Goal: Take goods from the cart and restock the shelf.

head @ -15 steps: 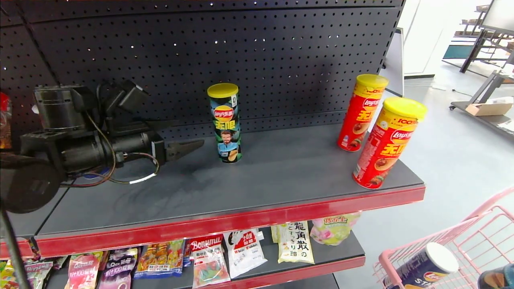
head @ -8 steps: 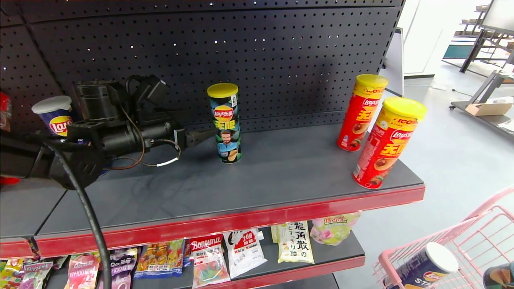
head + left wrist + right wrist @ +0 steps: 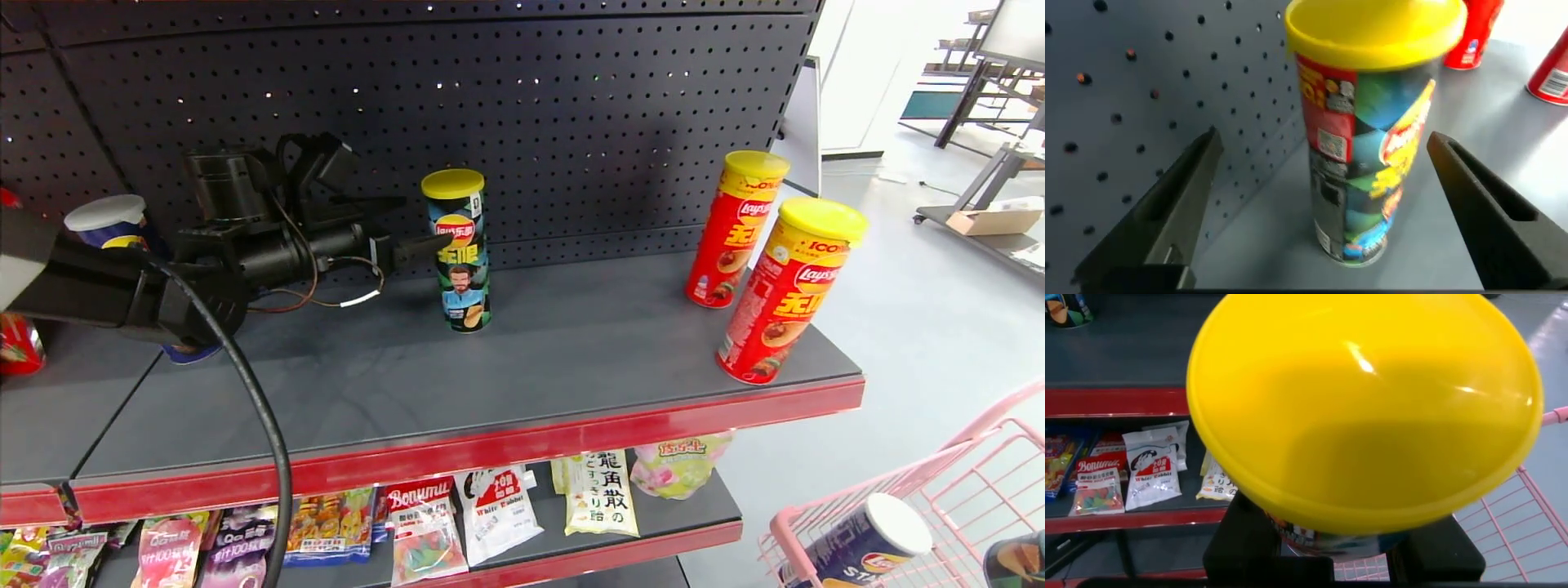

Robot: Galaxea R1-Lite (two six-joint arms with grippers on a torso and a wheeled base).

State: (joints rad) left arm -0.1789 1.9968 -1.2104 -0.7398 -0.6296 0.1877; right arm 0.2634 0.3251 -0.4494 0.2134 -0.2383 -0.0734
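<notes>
Now that the left gripper (image 3: pixel 426 219) has been advanced, fingers spread, around the yellow-lidded green crisp tube (image 3: pixel 459 269), repositioning seems intended; another yellow-lidded tube (image 3: pixel 1364 408) is clenched in the right gripper (image 3: pixel 1351 551).

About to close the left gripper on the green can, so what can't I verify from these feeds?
Head view: the left arm hides most of the white-lidded can behind it.
Right wrist view: the held can presents its yellow lid, which covers its label and most of its body.
Head view: the bottom edge cuts off the cart can lying in the pink cart.
</notes>
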